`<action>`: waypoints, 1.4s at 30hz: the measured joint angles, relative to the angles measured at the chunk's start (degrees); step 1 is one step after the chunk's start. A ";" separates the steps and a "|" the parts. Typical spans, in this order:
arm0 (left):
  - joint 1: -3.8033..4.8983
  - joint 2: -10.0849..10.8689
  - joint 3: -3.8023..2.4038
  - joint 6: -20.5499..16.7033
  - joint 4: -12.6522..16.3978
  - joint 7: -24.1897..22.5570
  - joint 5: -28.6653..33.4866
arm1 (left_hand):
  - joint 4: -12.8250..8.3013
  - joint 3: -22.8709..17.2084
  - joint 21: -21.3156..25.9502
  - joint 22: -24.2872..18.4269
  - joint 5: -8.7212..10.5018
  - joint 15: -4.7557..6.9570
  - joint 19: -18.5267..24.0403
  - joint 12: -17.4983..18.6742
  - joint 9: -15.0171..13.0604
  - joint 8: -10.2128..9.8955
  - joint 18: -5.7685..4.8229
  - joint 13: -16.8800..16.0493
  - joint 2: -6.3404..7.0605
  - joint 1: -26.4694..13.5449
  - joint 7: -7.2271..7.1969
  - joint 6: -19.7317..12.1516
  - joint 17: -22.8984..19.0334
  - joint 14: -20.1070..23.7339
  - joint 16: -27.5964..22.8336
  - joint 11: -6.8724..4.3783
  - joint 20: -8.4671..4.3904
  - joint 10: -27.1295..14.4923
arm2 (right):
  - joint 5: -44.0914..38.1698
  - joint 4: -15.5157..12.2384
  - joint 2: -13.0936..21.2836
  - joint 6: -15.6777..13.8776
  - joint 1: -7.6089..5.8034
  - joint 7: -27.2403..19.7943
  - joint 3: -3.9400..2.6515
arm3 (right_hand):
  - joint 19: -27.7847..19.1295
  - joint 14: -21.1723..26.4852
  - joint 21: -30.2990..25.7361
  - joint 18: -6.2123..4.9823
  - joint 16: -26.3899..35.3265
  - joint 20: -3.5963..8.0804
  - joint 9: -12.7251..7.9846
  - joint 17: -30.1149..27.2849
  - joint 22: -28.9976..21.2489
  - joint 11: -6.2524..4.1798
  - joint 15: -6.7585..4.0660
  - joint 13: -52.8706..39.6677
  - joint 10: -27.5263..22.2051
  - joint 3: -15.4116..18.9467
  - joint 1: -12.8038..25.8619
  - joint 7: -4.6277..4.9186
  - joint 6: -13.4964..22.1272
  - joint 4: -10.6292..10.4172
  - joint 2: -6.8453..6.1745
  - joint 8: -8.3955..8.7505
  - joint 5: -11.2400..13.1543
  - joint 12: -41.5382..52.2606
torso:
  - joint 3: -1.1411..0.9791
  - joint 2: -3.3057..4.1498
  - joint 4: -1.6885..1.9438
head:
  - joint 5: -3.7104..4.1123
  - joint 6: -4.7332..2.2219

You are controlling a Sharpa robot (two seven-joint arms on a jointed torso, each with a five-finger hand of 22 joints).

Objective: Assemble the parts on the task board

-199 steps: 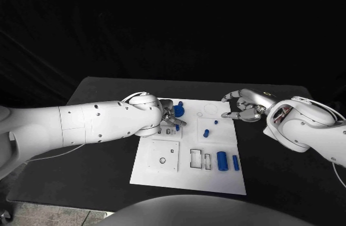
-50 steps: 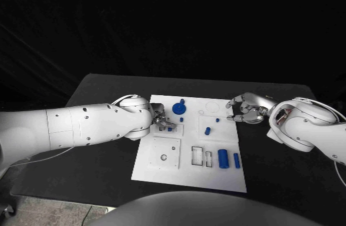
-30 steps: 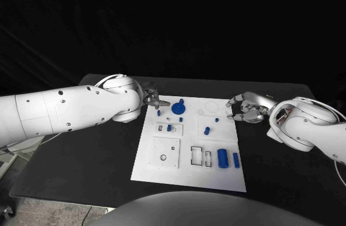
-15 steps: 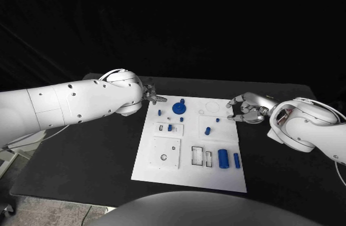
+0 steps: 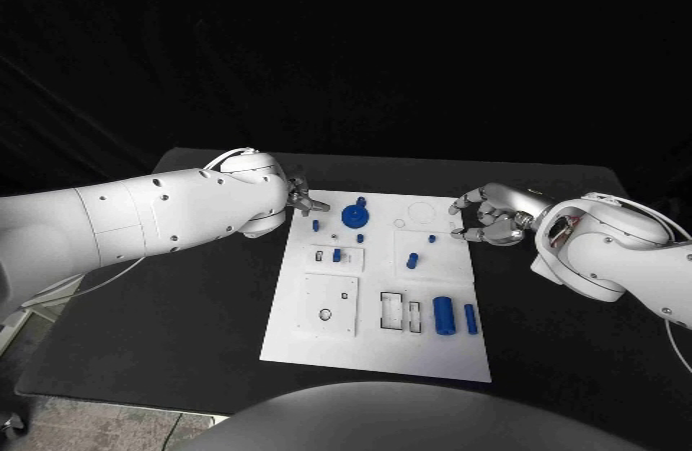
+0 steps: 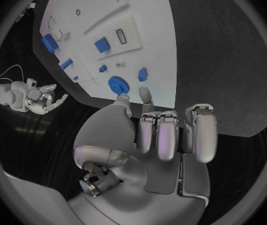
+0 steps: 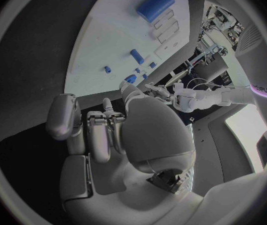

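head view: white rectangular task board [image 5: 378,341] sits centre frame with small blue plastic parts [image 5: 444,317] on it; silver left hand [image 5: 299,200] at its upper-left corner and silver right hand [image 5: 483,219] at its right edge both hold nothing, the left shut and the right partly open with fingers curled.

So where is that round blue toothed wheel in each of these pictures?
Head view: the toothed wheel sits on the far part of the white board, near the left robot hand.
Left wrist view: the wheel lies just beyond the fingertips.
Right wrist view: I can't pick it out for sure.
Shared landmark: the big blue cylinder.
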State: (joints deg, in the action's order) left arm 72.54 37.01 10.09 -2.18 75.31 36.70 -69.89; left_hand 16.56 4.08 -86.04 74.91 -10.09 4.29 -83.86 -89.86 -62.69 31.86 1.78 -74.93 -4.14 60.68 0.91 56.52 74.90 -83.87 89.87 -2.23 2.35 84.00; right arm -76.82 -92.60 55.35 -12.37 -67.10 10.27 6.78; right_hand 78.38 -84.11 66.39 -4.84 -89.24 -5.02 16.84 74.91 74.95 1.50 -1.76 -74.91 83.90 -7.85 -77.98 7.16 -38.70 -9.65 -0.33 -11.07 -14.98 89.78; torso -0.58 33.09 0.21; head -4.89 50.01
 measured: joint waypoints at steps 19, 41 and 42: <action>-0.89 -0.60 -0.01 0.48 -1.25 -0.05 -0.53 | 0.00 0.00 0.29 0.00 0.00 0.00 0.00 0.00 -0.20 0.00 0.00 0.00 0.07 0.53 0.00 0.00 0.00 0.00 0.00 0.00 0.00 0.00 | -0.79 0.01 0.08 -0.30 0.00 0.00 0.00 | 0.00 0.00 0.00 0.00 0.00 0.00 0.01 -0.01 -0.01 0.00 0.00 0.00 0.00 0.00 0.00 -0.12 -0.12 0.00 0.00 0.00 0.00 0.00 | 0.01 -0.09 0.07 | -0.13 0.00; -1.92 -1.87 0.03 1.89 -3.03 -0.20 -0.51 | 0.01 0.33 1.05 -0.01 -1.23 0.00 0.21 0.00 -0.59 -0.95 0.01 0.00 -0.15 1.21 0.41 -1.48 0.00 0.00 0.00 0.00 -0.21 0.00 | -0.73 -0.02 0.24 -0.34 0.01 -0.07 0.00 | 0.00 0.00 0.00 0.00 0.22 0.00 -0.05 0.03 -0.03 0.00 0.00 0.00 0.00 -0.16 0.00 -0.19 -0.19 0.16 0.00 0.00 0.00 0.00 | 0.01 -0.01 0.05 | 0.10 0.00; -1.93 -1.90 0.03 1.95 -3.06 -0.21 -0.51 | 0.01 0.33 1.05 -0.01 -1.43 0.00 0.33 0.00 -0.60 -0.95 0.01 0.00 -0.28 1.34 0.61 -1.68 0.00 0.00 0.00 0.00 -0.09 0.00 | -0.72 -0.02 0.24 -0.33 0.01 -0.07 0.00 | 0.00 0.00 0.00 0.00 0.22 0.00 -0.05 0.03 -0.03 0.00 0.00 0.00 0.00 -0.16 0.00 -0.19 -0.19 0.16 0.00 0.00 0.00 0.00 | 0.01 -0.01 0.05 | 0.13 0.00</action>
State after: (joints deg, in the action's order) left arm 70.61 35.11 10.12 -0.23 72.25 36.49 -70.39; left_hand 16.57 4.41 -84.98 74.90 -11.52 4.29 -83.52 -89.86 -63.29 30.92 1.79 -74.92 -4.42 62.02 1.52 54.84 74.90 -83.87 89.87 -2.23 2.26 84.00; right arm -77.54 -92.62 55.59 -12.70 -67.09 10.20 6.78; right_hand 78.38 -84.11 66.39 -4.83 -89.02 -5.02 16.79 74.94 74.92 1.50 -1.76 -74.91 83.89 -8.01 -77.98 6.96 -38.89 -9.49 -0.32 -11.07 -14.98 89.78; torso -0.57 33.08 0.26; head -4.76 50.01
